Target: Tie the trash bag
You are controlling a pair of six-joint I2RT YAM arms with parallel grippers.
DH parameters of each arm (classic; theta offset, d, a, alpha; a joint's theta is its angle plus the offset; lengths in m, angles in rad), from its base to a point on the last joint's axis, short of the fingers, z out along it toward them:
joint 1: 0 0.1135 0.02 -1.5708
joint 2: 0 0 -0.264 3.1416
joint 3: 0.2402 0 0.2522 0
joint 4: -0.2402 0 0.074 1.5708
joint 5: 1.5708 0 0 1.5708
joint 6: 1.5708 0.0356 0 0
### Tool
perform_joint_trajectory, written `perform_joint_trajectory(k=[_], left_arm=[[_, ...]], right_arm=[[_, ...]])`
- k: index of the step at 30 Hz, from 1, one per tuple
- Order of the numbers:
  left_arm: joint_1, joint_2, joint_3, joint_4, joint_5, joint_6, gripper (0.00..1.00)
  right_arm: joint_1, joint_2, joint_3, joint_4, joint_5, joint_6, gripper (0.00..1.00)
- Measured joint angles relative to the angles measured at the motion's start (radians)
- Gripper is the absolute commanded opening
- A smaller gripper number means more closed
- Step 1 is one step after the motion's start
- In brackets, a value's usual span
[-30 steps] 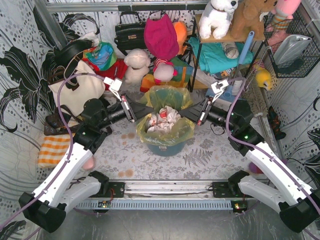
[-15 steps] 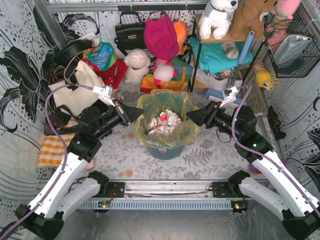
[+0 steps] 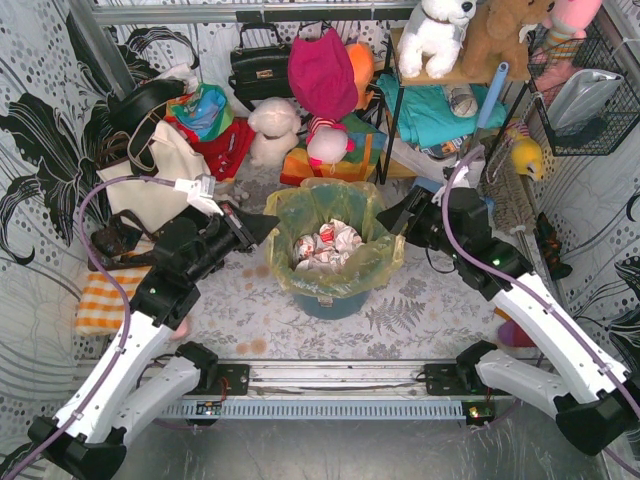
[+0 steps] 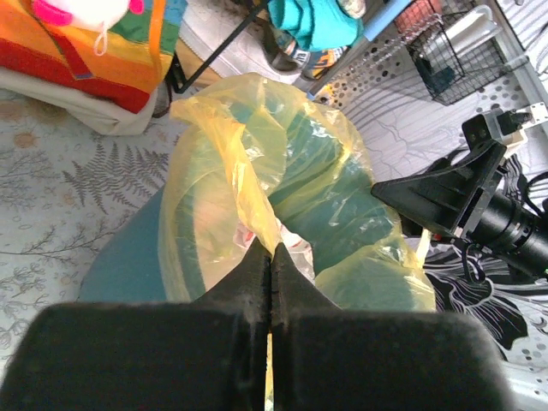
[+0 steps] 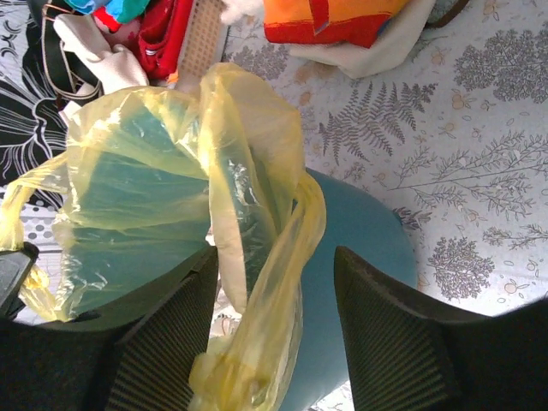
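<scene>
The trash bag [image 3: 335, 262] is thin yellow-green plastic lining a round teal bin [image 3: 330, 298] at the middle of the floor, with white-and-red paper waste [image 3: 325, 240] inside. My left gripper [image 3: 268, 224] is at the bag's left rim. In the left wrist view it [image 4: 271, 248] is shut on a fold of the bag [image 4: 248, 163]. My right gripper [image 3: 392, 222] is at the right rim. In the right wrist view it [image 5: 276, 257] stands open, and a twisted strip of the bag [image 5: 274, 282] hangs loose between its fingers [image 5: 171, 334], over the bin [image 5: 360, 240].
A cream tote bag [image 3: 150, 185] and an orange striped cloth [image 3: 105, 300] lie at the left. Soft toys [image 3: 272, 130], a black handbag [image 3: 258, 65] and a metal shelf [image 3: 440, 100] crowd the back. A brush [image 3: 510, 200] and a wire basket [image 3: 580, 90] are at the right.
My right gripper has opened and let the bag's right rim go, and it has turned and moved a little to the right. The left gripper stays shut on the left rim. The bag's mouth has spread wider.
</scene>
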Motion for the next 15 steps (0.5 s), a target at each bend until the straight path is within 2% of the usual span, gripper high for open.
perform_joint_trajectory(k=[3, 7, 13, 14, 15], left_arm=[[0.0, 0.0, 0.0, -0.019, -0.033, 0.009, 0.0], [0.0, 0.006, 0.0, -0.054, -0.091, 0.026, 0.0], [0.0, 0.012, 0.0, -0.105, -0.172, 0.042, 0.0], [0.0, 0.013, 0.0, -0.106, -0.18, 0.043, 0.04], [0.0, 0.013, 0.0, -0.11, -0.188, 0.043, 0.12]], right_arm=[[0.0, 0.029, 0.001, 0.003, 0.005, 0.003, 0.45], [0.0, 0.065, 0.024, 0.003, 0.016, 0.002, 0.42], [0.001, 0.069, 0.045, -0.001, 0.049, 0.002, 0.52], [0.001, 0.066, 0.045, -0.005, 0.052, 0.002, 0.53], [0.001, 0.062, 0.045, -0.011, 0.053, 0.002, 0.55]])
